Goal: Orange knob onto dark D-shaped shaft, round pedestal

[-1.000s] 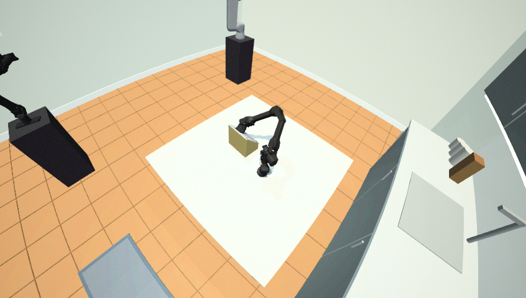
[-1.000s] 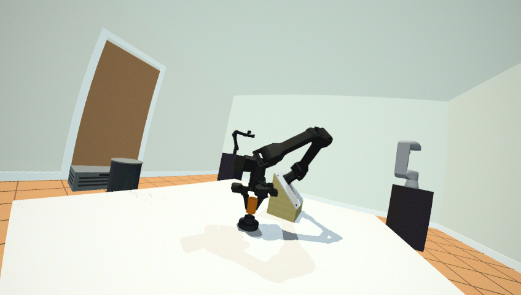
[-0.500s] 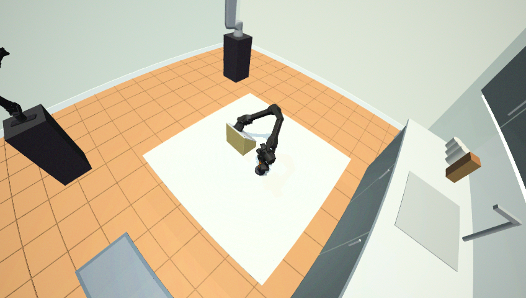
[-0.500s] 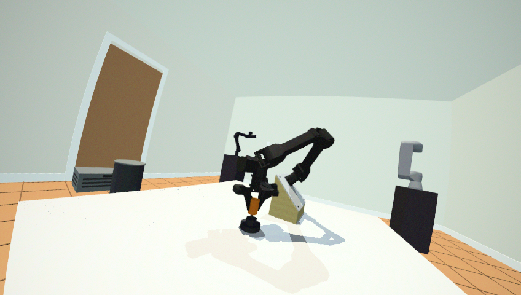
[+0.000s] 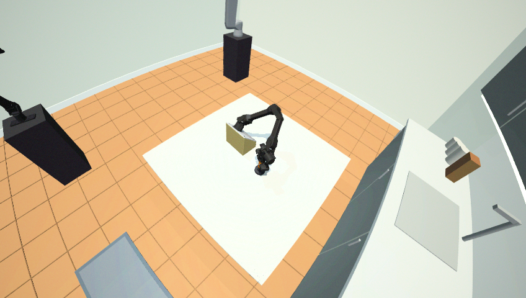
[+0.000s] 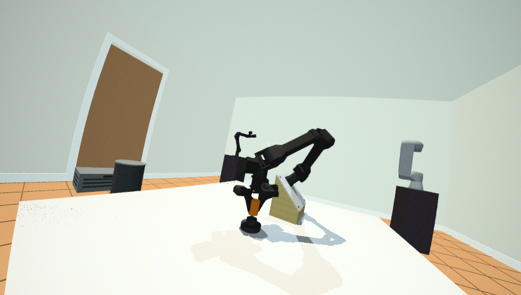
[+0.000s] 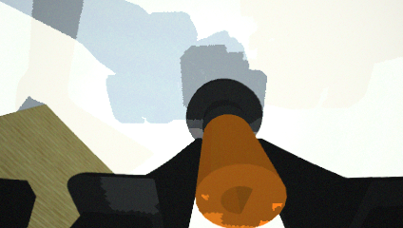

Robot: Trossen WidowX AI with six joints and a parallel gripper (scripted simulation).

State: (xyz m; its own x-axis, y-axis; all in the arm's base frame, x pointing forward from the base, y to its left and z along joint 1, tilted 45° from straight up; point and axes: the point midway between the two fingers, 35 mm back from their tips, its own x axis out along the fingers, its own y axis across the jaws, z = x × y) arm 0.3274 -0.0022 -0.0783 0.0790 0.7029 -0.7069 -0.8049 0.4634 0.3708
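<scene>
The orange knob (image 5: 259, 164) (image 6: 254, 206) (image 7: 233, 147) is a roughly upright cylinder. My gripper (image 5: 260, 166) (image 6: 254, 209) (image 7: 228, 143) is shut on it, one finger on each side. The dark round pedestal (image 5: 258, 172) (image 6: 250, 226) (image 7: 197, 102) stands on the white surface directly beneath. In the exterior view the knob's lower end is right at the top of the pedestal's narrow raised middle, well above the wide base. The wrist view shows a D-shaped recess in the knob's near end. The shaft is hidden; I cannot tell whether its tip is inside the knob.
A wooden wedge-shaped block (image 5: 239, 141) (image 6: 285, 208) (image 7: 43, 147) with a pale sloped top bears the arm's base, beside the pedestal. The white surface (image 5: 221, 192) (image 6: 128, 248) lies under both. Dark stands with other arms and a counter are farther off.
</scene>
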